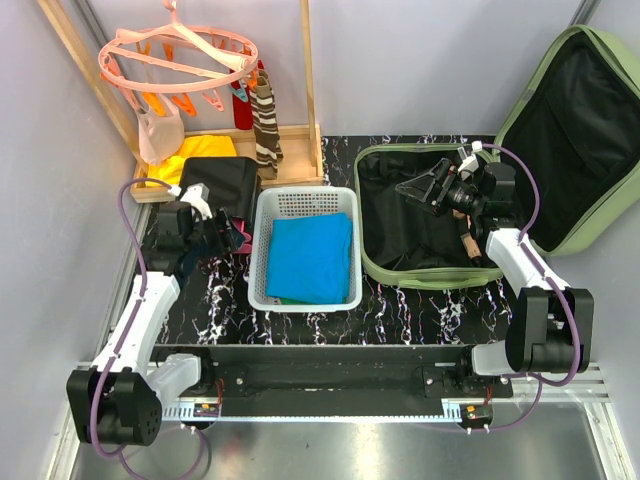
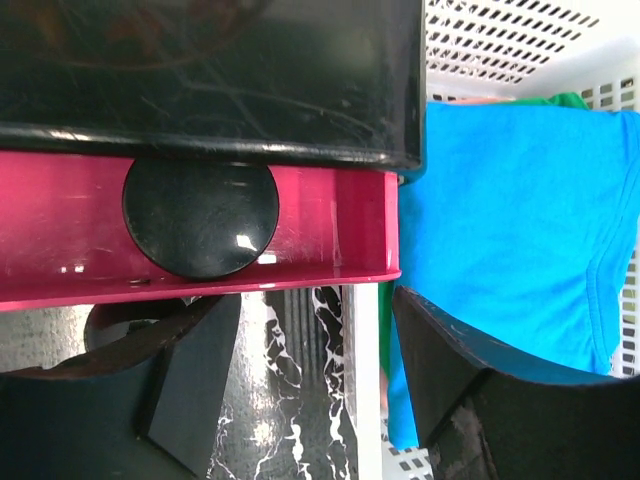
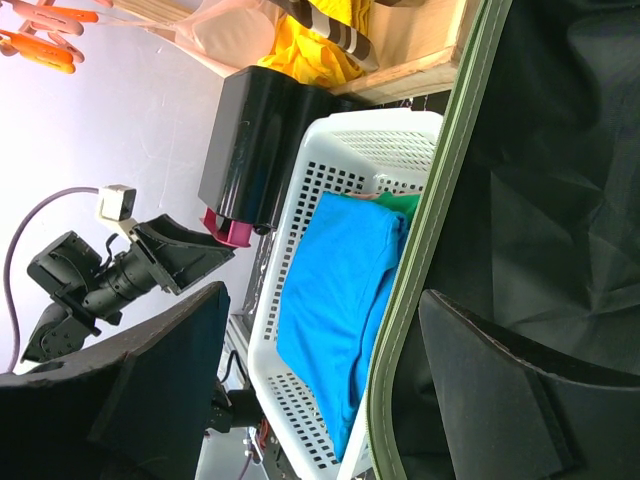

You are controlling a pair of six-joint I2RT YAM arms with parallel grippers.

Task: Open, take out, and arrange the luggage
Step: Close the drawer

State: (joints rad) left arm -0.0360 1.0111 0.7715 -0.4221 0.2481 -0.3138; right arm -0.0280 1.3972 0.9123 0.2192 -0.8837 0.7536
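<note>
Two arms work over a black marbled table. The luggage, a light-green hard-shell suitcase, lies open on the right half of the table. Its base is flat with the black lining showing, and its lid leans up against the right wall.

The right gripper hangs over the inside of the base with its jaws well apart and nothing between them. Its wrist camera looks past the green rim towards the basket.

The left gripper sits at the left of the table, just beside a smaller black case, with jaws likewise apart and holding nothing. From its wrist view, the case shows a glossy pink band with a round black disc on it.

Between the arms stands a white perforated basket holding a folded blue cloth, and a green edge peeks out from under the blue cloth.

At the back left, a wooden rack carries a pink round hanger, a striped cloth and a yellow cloth.
</note>
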